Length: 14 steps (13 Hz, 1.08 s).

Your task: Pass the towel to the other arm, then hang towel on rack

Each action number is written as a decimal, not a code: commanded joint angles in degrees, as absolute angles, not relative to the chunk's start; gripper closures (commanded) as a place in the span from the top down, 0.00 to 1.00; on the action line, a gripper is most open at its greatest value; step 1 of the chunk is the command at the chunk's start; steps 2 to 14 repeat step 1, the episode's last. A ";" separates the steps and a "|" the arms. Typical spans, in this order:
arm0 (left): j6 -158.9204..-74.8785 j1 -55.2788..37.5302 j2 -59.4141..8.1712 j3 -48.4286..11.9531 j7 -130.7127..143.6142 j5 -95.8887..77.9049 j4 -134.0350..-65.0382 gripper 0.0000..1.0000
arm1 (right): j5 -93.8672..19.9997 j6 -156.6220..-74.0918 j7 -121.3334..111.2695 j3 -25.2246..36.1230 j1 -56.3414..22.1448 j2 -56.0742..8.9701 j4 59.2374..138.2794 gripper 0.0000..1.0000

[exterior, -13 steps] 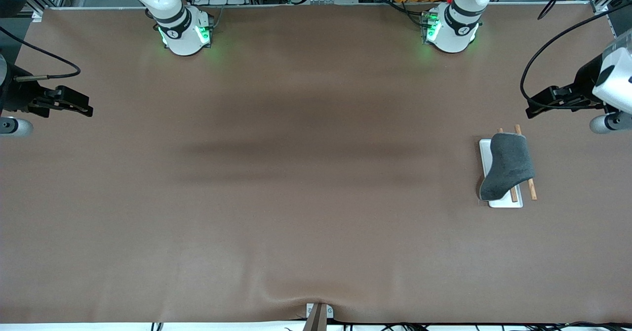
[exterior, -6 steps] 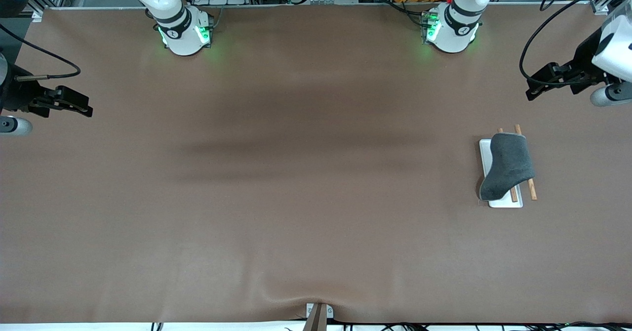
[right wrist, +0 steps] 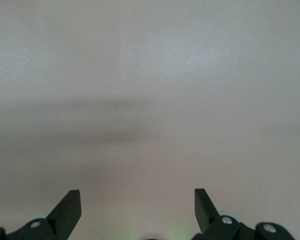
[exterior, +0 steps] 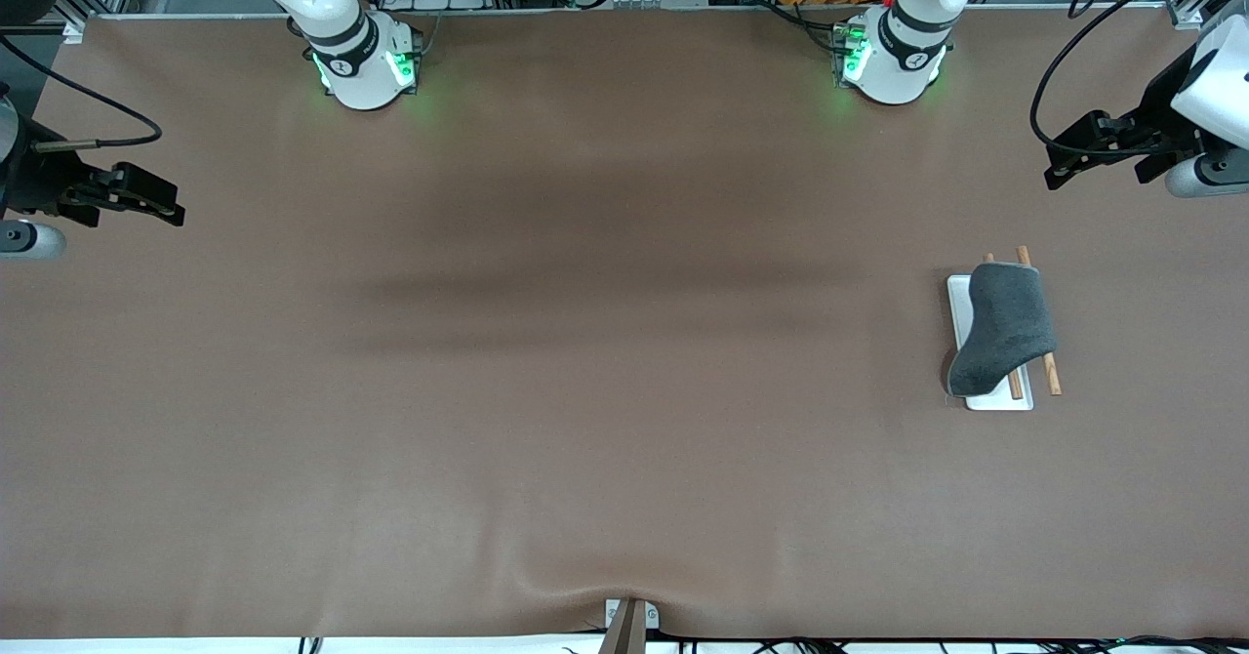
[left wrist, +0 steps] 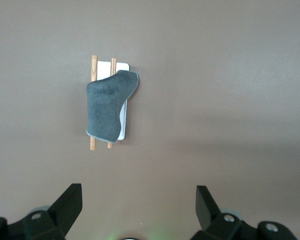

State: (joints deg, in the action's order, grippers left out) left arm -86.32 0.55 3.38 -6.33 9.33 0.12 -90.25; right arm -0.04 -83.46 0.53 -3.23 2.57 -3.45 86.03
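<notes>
right gripper: empty, fingers spread wide, in the air over bare brown table at the right arm's end. This arm waits; leave it parked.
towel: small soft dark grey cloth is draped over the rack, a white rectangular base plate with two parallel brown wooden rods, toward the left arm's end. One corner sags onto the plate; rod ends show at both ends.
left gripper: empty, fingers spread wide, in the air over the table near its own end, well apart from the rack.
step: hang looks done, by my read. You only need a clean retreat; keep the jaws apart and stay high so nothing brushes the cloth.
views: left wrist shows towel on rack with a pale edge trim. Right wrist shows only blank table between its fingertips.
</notes>
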 commanded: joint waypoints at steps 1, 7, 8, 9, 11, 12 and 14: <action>-87.10 -0.17 4.31 -5.36 9.05 -0.09 -91.23 1.00 | -0.17 -84.37 0.97 -3.69 3.34 -1.93 87.89 1.00; -87.10 -0.17 4.31 -5.36 9.05 -0.09 -91.23 1.00 | -0.17 -84.37 0.97 -3.69 3.34 -1.93 87.89 1.00; -87.10 -0.17 4.31 -5.36 9.05 -0.09 -91.23 1.00 | -0.17 -84.37 0.97 -3.69 3.34 -1.93 87.89 1.00; -87.10 -0.17 4.31 -5.36 9.05 -0.09 -91.23 1.00 | -0.17 -84.37 0.97 -3.69 3.34 -1.93 87.89 1.00; -87.10 -0.17 4.31 -5.36 9.05 -0.09 -91.23 1.00 | -0.17 -84.37 0.97 -3.69 3.34 -1.93 87.89 1.00; -87.10 -0.17 4.31 -5.36 9.05 -0.09 -91.23 1.00 | -0.17 -84.37 0.97 -3.69 3.34 -1.93 87.89 1.00; -87.10 -0.17 4.31 -5.36 9.05 -0.09 -91.23 1.00 | -0.17 -84.37 0.97 -3.69 3.34 -1.93 87.89 1.00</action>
